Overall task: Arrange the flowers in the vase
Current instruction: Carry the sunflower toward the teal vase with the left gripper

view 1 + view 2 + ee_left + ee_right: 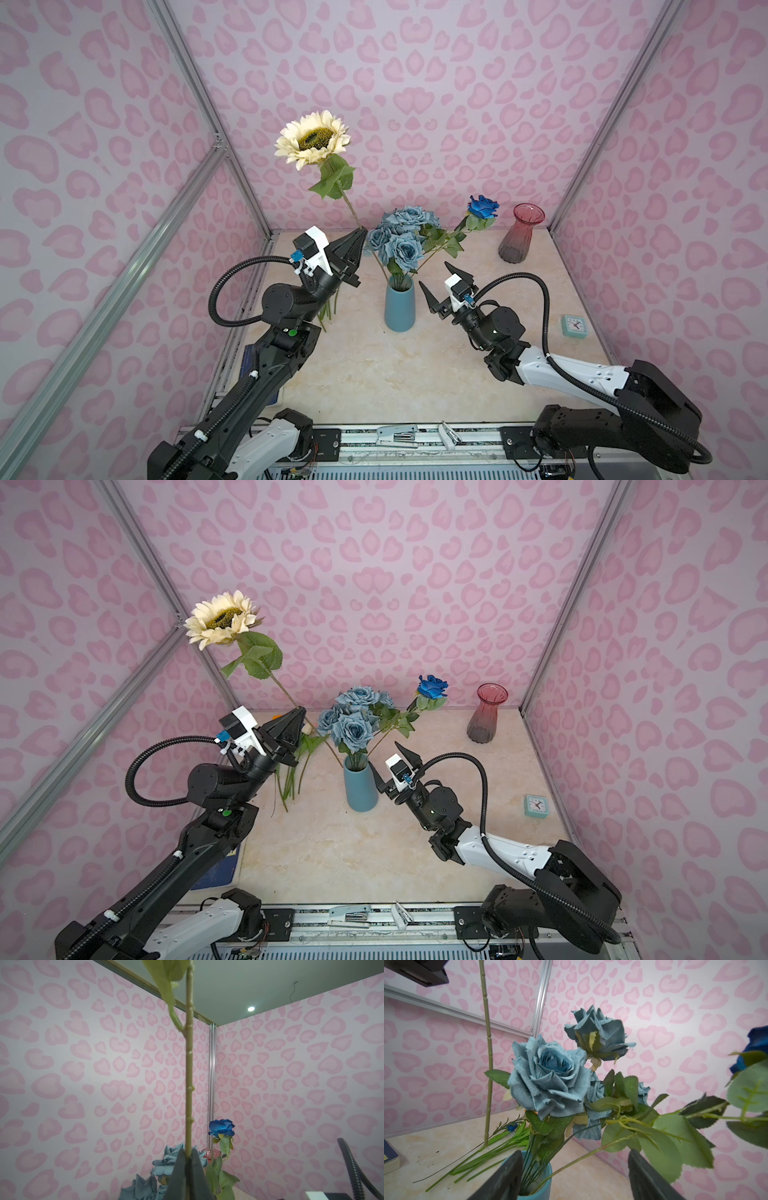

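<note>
My left gripper (360, 232) (300, 712) is shut on the stem (188, 1084) of a cream sunflower (312, 139) (220, 619), which stands upright, left of the blue vase (400, 307) (360, 789). In the left wrist view its gripper (188, 1155) pinches the stem. The vase (544, 1190) holds a dusty-blue rose bunch (401, 239) (550, 1078) and a bright blue rose (483, 206) (433, 686). My right gripper (434, 273) (384, 754) (575, 1152) is open just right of the vase's mouth; the blue rose's stem (581, 1157) crosses beyond its fingers. Several loose flowers (291, 779) (500, 1142) lie on the table.
A red glass vase (521, 232) stands at the back right corner. A small teal clock (574, 325) lies near the right wall. A blue book (224, 866) lies under the left arm. Pink-patterned walls close in three sides of the marble table (374, 374).
</note>
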Controlling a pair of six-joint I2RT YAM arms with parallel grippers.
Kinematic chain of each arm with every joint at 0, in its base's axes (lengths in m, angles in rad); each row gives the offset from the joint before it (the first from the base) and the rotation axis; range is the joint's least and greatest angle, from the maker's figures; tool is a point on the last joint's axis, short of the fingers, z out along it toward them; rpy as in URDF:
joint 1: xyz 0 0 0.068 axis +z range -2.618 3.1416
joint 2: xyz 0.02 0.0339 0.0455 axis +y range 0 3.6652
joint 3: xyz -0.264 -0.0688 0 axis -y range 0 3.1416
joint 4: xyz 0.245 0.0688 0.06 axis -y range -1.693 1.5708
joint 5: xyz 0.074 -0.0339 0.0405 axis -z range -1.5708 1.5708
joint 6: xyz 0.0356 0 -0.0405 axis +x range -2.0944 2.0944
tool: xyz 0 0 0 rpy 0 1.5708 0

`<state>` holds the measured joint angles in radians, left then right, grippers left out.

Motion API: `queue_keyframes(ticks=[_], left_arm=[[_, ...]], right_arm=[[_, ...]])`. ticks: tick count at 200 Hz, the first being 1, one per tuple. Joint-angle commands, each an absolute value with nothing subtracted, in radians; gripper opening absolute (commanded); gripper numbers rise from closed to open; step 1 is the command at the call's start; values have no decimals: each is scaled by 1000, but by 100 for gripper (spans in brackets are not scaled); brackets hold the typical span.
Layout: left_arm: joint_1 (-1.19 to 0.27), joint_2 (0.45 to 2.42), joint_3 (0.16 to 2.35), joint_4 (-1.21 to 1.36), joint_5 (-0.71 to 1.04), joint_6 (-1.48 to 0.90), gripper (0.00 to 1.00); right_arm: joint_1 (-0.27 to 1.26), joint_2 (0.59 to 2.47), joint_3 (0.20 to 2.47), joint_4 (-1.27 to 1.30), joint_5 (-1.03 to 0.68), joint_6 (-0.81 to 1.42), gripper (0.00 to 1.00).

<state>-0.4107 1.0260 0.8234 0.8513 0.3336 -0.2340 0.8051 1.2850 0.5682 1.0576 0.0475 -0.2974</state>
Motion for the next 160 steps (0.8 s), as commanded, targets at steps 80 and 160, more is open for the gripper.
queue_keyframes(ticks=[80,160], left_arm=[[-410,1161,793,1062,319,-191,0],[-411,1202,670,1178,255,-222,0]], right_arm=[[807,1266,550,1150,75,-335,78],[807,1216,513,1147,92,-339,77]])
